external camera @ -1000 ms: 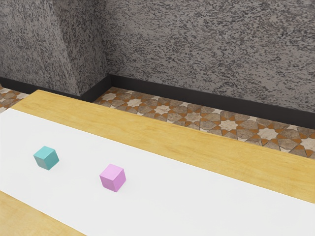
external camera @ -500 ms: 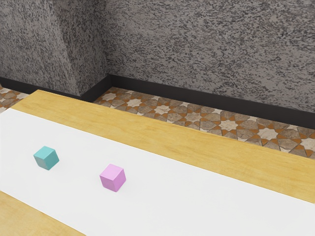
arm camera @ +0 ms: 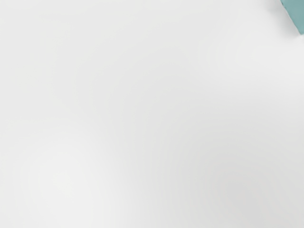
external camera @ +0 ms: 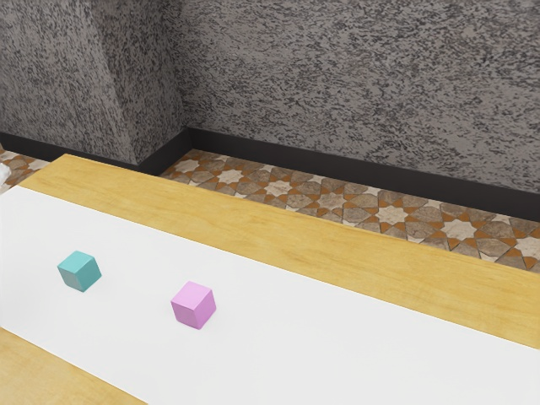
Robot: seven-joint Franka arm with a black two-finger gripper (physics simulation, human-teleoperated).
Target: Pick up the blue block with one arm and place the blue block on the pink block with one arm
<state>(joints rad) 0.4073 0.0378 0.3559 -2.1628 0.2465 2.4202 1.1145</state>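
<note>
Wood makes up the bench (external camera: 337, 245), a warm yellow-brown, and a wide white mat (external camera: 337, 337) runs along it from end to end, with a strip of bare wood along the far edge and another along the near edge. The blue block (external camera: 79, 271) sits flat on the white mat, close to the bench's end at the exterior view's left. It is really a blue-green colour, and one of its corners is turned toward the camera. The pink block (external camera: 193, 305) sits flat on the same mat too, further toward the exterior view's right and a little closer to the bench's near edge. The two blocks are near each other but apart, with bare white mat between them. The blue block is not on the pink block, and the top of the pink block is bare. Both blocks stand far from the bench's far edge, with lots of white mat behind them. In the wrist view the white mat (arm camera: 142, 118) lies under the hand, and a small bit of the blue block (arm camera: 295, 14) shows beside it. I cannot tell how far open the pincer is, and I cannot tell if it has hold of anything. Behind the bench is a floor (external camera: 337, 198) of brown and cream star tiles, then a black strip (external camera: 337, 164) along the foot of a grey speckled wall (external camera: 337, 76).
</note>
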